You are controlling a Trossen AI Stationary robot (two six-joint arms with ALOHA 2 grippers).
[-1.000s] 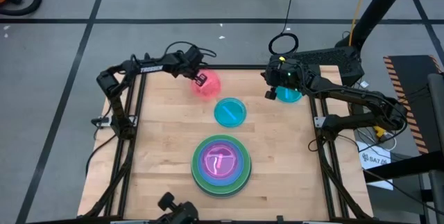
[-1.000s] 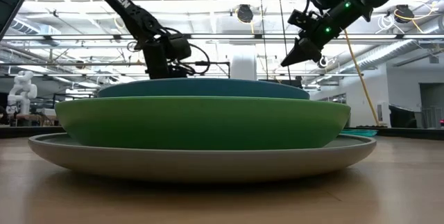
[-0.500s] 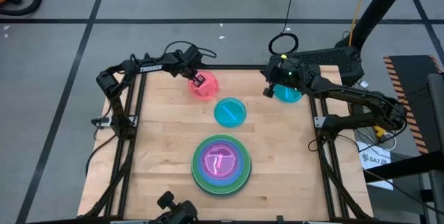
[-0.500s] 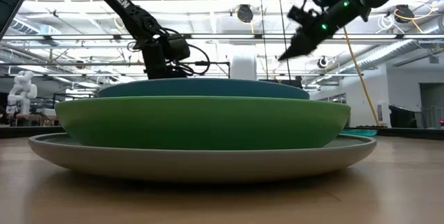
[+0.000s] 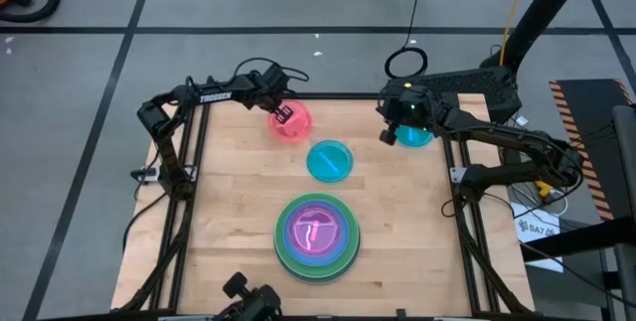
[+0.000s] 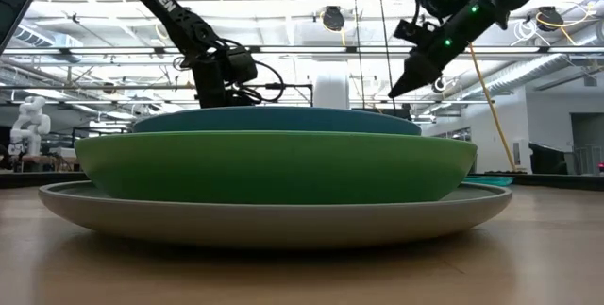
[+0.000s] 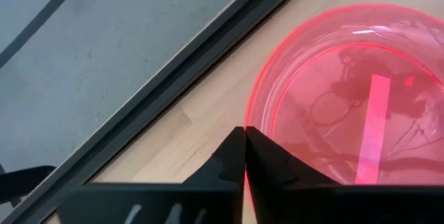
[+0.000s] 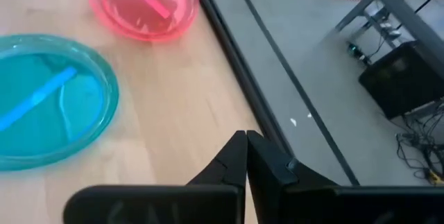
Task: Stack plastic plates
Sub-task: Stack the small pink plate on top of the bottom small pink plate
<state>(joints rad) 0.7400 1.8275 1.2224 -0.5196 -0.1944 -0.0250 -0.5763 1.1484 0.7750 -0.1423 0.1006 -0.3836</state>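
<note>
left gripper point(image 7: 245, 132): fingers are shut flat together right on the near rim of the loose pink plate point(image 7: 347, 113). It looks like they're pinching the rim, with the rest of the plate lying ahead of the tips on the table point(image 5: 229, 212). Over the last second this plate is shifting a little toward the left arm and sitting flatter, while the jaws are staying almost in place; it isn't travelling to the stack point(image 5: 316, 237) yet, which is sitting well clear of these jaws at the near side of the table with a pink plate already on top. right gripper point(image 8: 245, 135): fingers are pressing fully together, holding nothing, and hanging above the table. The tips are wobbling, up and in half a second ago, now dropping back out. One teal plate point(image 5: 415, 138) is lying just beside and below these jaws, under the arm; the centre teal plate point(image 8: 48, 99) is lying ahead of them, with the pink one beyond it. My read: three loose plates are waiting and the right arm is doing no grasp while shut, so it needs to open first.
</note>
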